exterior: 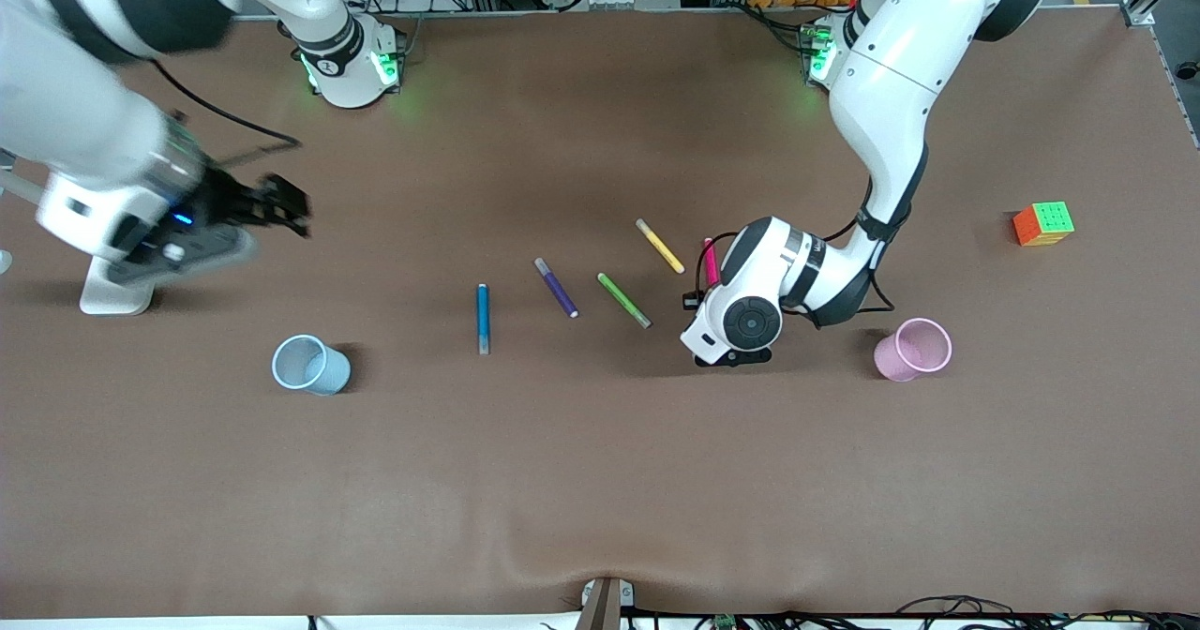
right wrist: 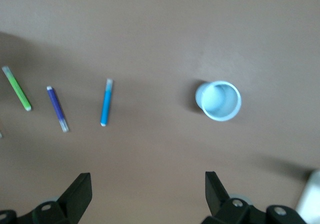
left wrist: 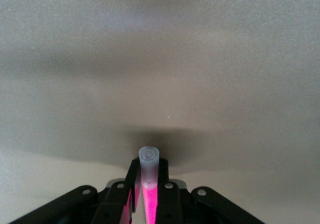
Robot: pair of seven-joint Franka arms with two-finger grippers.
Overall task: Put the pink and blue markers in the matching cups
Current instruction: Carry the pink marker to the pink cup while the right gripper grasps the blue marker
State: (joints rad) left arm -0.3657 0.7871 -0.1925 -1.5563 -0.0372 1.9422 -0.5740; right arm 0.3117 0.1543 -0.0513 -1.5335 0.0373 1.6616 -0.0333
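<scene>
No readable writing or brand marks on any marker, cup or arm.

Containers: light blue cup (exterior: 310, 365) stands upright on the brown bench (exterior: 600, 480) toward the right arm's end, nothing in it as seen in the right wrist view (right wrist: 218, 100). Pink cup (exterior: 913, 349) stands toward the left arm's end, nearer the front camera than the cube; its inside looks bare but only partly visible.

Left claw (left wrist: 148, 194) is clamped on the pink marker (left wrist: 148, 184), pale grey cap poking out between the fingers (left wrist: 131, 189). In the front view the marker's pink tip (exterior: 711, 261) shows just above the wrist housing, roughly 10 o'clock from the pink cup. Claw itself low over the bench, beside the green marker's end.

Right claw (right wrist: 147, 194) hangs in the air over the bench at the right arm's end, on the move, fingers (right wrist: 77, 196) spread wide apart, nothing between them. It sits at about 11 to 12 o'clock from the blue cup (exterior: 272, 208).

Blue marker (exterior: 483, 319) lies flat on the bench, about 2 o'clock from the blue cup, well apart from it. Purple marker (exterior: 556, 287), green marker (exterior: 623, 300) and yellow marker (exterior: 659, 245) lie in a row beside it, each slanted, none touching.

Colourful puzzle cube (exterior: 1042, 223) sits at about 1 o'clock from the pink cup, well apart.
</scene>
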